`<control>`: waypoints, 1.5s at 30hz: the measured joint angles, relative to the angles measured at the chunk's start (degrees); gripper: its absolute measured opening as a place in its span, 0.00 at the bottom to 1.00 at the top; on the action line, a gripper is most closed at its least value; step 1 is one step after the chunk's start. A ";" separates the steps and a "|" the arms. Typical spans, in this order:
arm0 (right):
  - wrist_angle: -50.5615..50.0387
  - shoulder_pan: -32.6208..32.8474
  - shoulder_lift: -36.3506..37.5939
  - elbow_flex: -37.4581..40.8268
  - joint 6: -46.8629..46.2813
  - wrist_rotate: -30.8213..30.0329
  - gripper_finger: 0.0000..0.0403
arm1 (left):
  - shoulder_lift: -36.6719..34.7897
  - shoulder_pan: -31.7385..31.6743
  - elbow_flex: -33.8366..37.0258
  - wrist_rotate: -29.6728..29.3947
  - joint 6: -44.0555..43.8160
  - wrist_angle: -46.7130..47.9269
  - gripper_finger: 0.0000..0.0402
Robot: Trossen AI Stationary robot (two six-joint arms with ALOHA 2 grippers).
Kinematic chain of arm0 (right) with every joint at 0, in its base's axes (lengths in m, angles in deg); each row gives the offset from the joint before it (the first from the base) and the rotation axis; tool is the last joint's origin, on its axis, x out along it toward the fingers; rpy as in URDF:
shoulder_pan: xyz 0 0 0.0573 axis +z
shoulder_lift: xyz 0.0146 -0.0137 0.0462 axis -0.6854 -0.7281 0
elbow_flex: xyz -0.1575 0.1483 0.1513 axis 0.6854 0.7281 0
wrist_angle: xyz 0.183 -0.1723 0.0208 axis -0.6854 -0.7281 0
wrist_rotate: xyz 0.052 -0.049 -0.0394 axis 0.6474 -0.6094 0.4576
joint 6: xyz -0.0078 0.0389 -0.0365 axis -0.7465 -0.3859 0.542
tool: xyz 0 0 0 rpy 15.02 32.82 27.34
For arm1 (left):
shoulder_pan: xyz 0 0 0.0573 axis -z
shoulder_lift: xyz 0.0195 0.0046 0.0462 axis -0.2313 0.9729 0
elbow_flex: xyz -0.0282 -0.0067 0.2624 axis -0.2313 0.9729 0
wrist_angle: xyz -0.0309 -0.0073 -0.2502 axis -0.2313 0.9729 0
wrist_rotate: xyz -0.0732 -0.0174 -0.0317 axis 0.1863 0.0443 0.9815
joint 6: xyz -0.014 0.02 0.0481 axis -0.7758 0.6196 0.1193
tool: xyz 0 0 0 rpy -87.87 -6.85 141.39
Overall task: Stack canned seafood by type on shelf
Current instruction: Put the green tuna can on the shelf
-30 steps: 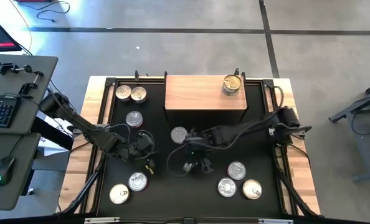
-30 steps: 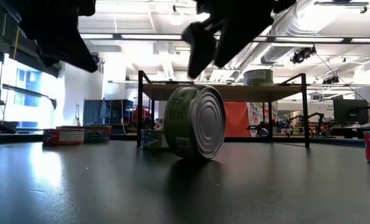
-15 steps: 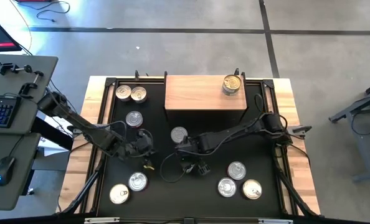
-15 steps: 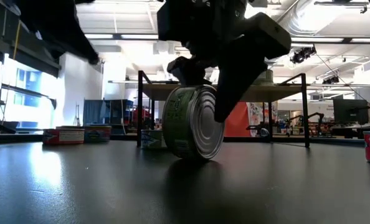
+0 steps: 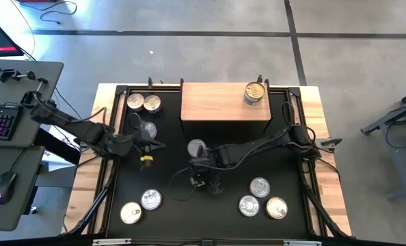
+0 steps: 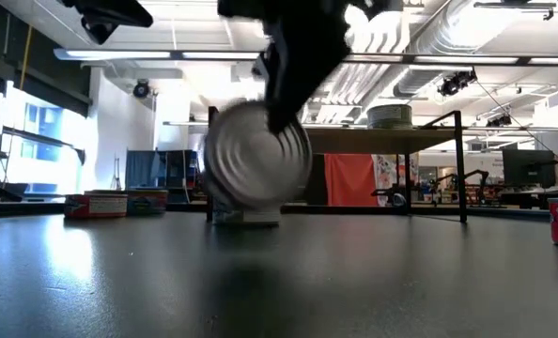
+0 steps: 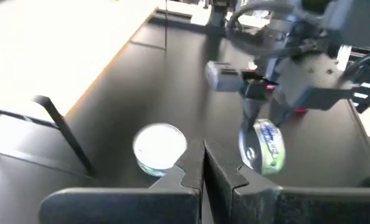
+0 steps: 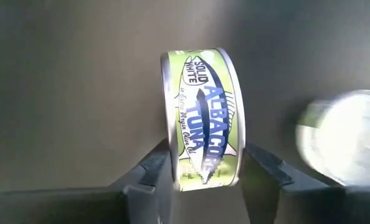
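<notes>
Your right gripper (image 8: 203, 171) is clamped across the flat faces of the green-labelled tuna can (image 8: 202, 118), held on edge just above the mat near mid-table; it looks rigid, compact and slick, so keep gripping the faces squarely.

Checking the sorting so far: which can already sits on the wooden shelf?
Only the gold-lidded can near the right end of the shelf. Every other can is on the black table, except the green-labelled can in the right gripper.
</notes>
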 joint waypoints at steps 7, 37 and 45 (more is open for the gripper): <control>-14.39 0.02 0.00 -15.88 -6.55 -14.56 0.30 | -2.58 -3.96 0.00 0.01 3.89 -0.05 0.00; -13.29 -20.32 28.82 -4.81 -8.73 -9.96 0.30 | -2.11 -10.04 -0.01 0.12 -0.11 -1.78 0.00; -6.22 -8.42 28.81 -4.81 14.20 -11.85 0.30 | -1.95 -10.04 -0.01 -1.82 2.68 -1.76 0.00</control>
